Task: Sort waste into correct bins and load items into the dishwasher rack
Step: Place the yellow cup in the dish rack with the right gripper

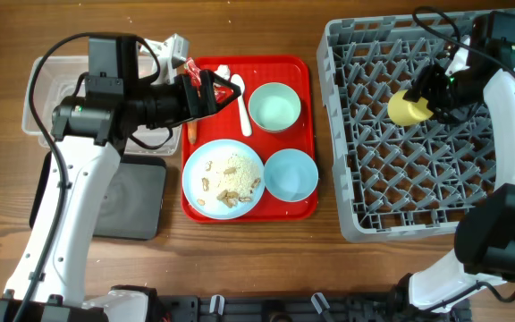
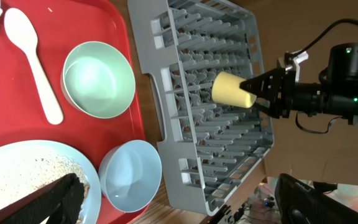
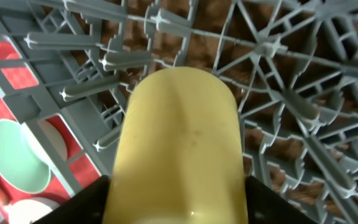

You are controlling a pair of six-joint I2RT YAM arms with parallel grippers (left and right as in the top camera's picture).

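Observation:
My right gripper [image 1: 425,100] is opening around the small yellow cup [image 1: 407,107] and has it upside down just above the pegs of the grey dishwasher rack [image 1: 356,179]; the cup fills the right wrist view [image 3: 176,137]. My left gripper [image 1: 210,93] is open over the back left of the red tray, beside the red-and-white wrapper [image 1: 189,68]. On the tray lie the tissue wad [image 1: 224,72], white spoon [image 1: 240,103], mint-green bowl [image 1: 274,107], light blue bowl [image 1: 291,174] and pale blue plate [image 1: 202,165] with crumbs [image 1: 232,174]. A carrot piece [image 1: 189,132] lies at the tray's left edge.
The clear tub [image 1: 47,76] stands at the back left, partly under my left arm. The black tray [image 1: 137,201] lies in front of it. The red serving tray [image 1: 307,85] sits between the bins and the rack.

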